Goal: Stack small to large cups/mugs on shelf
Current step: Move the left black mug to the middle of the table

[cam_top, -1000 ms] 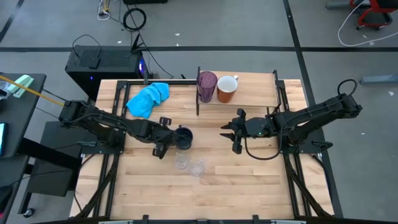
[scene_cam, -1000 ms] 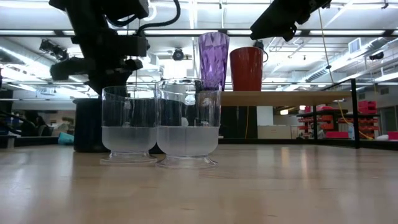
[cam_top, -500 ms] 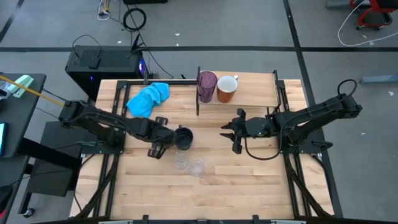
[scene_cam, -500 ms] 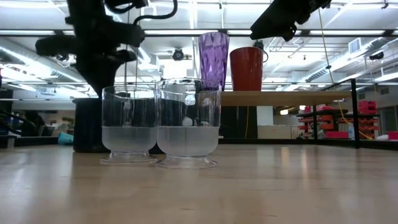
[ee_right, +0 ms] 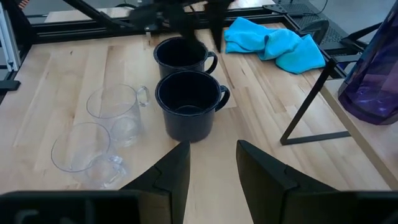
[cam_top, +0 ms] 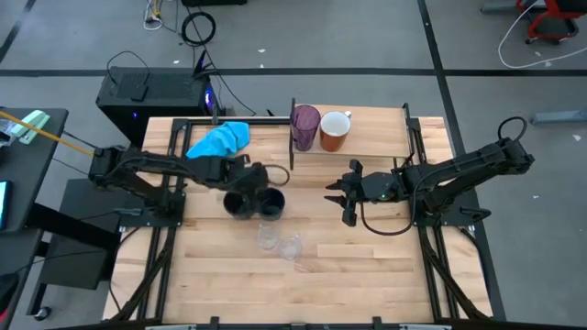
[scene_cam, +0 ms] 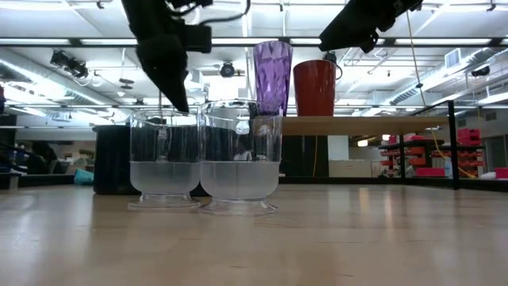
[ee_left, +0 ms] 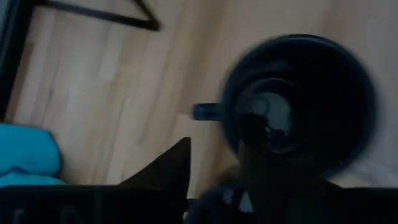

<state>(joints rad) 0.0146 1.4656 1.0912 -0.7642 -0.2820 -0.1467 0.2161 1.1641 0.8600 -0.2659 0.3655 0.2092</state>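
Two dark navy mugs (ee_right: 183, 56) (ee_right: 189, 102) stand side by side on their bases at mid-table, seen in the high view as mugs (cam_top: 237, 203) (cam_top: 270, 203). My left gripper (cam_top: 264, 174) hovers open just above and beyond them; the left wrist view looks down into one mug (ee_left: 298, 106). Two clear glasses (cam_top: 267, 238) (cam_top: 291, 247) stand nearer the front edge. The purple tumbler (cam_top: 304, 126) and orange mug (cam_top: 335, 130) stand on the shelf (cam_top: 376, 137). My right gripper (cam_top: 337, 197) waits open to the mugs' right.
A blue cloth (cam_top: 218, 145) lies at the far left. The shelf's thin dark upright panel (ee_right: 308, 106) stands between the mugs and the tumbler. Bare tabletop (cam_top: 367, 266) lies at the near right.
My left gripper has opened and let go of a navy mug, which now stands on the table left of the other one. The gripper has risen, swung toward the far edge and rolled at the wrist. My right arm has kept still.
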